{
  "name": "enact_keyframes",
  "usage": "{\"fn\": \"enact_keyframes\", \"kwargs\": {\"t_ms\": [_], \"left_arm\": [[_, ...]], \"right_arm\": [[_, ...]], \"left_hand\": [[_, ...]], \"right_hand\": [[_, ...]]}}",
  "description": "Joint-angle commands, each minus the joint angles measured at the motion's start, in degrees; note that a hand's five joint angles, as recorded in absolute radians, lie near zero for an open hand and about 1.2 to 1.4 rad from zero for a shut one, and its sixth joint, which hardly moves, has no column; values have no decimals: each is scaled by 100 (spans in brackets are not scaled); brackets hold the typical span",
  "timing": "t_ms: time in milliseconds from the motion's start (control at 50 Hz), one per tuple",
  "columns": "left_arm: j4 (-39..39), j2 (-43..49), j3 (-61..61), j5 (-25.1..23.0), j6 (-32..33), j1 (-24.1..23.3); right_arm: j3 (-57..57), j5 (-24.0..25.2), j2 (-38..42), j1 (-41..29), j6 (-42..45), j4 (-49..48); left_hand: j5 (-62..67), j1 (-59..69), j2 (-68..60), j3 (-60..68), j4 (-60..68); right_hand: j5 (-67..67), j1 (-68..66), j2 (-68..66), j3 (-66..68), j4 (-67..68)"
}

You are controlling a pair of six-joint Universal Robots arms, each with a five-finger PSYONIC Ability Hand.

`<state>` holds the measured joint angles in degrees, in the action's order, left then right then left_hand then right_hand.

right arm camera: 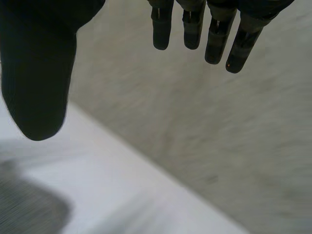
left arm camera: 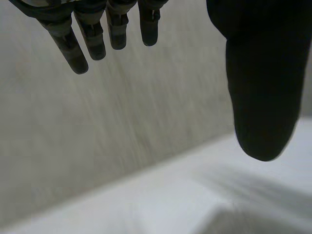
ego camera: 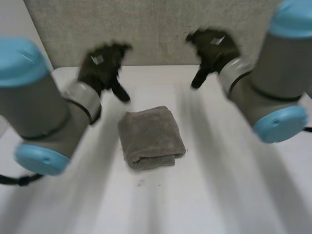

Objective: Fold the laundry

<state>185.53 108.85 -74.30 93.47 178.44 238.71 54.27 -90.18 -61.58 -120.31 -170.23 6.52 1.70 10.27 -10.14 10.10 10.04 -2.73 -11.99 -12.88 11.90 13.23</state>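
Observation:
A grey towel (ego camera: 151,137) lies folded into a thick square in the middle of the white table (ego camera: 219,195). My left hand (ego camera: 101,66) hangs in the air above the table's far left, apart from the towel, with straight fingers (left arm camera: 80,46) and its thumb (left arm camera: 263,97) spread wide and nothing between them. Over the far right, my right hand (ego camera: 212,48) is raised the same way. Its fingers (right arm camera: 214,34) are straight, the thumb (right arm camera: 39,83) stands off to the side, and it holds nothing.
A grey fabric wall panel (ego camera: 156,29) stands along the table's far edge, close behind both hands. Bare table surface surrounds the towel on all sides.

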Motion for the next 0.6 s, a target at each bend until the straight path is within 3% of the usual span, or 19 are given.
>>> {"fn": "enact_keyframes", "kwargs": {"t_ms": [20, 100, 240, 600], "left_arm": [[-910, -1180, 723, -48, -20, 754], [-1562, -1331, 733, -118, -64, 905], [-1783, -1392, 408, -153, -72, 897], [-887, -1551, -199, -171, -46, 967]], "right_arm": [[574, -492, -1179, 411, 7, -2], [917, -510, -1443, 429, 16, 16], [1446, -492, -1805, 447, -28, 25], [2000, -448, -2068, 455, -54, -160]], "left_hand": [[53, 196, -210, 213, 219], [3, 146, -160, 163, 169], [-82, 61, -75, 78, 84], [-98, 45, -58, 62, 68]], "right_hand": [[273, 199, 288, -190, -323], [273, 199, 288, -190, -323], [273, 199, 288, -190, -323], [273, 199, 288, -190, -323]]}}
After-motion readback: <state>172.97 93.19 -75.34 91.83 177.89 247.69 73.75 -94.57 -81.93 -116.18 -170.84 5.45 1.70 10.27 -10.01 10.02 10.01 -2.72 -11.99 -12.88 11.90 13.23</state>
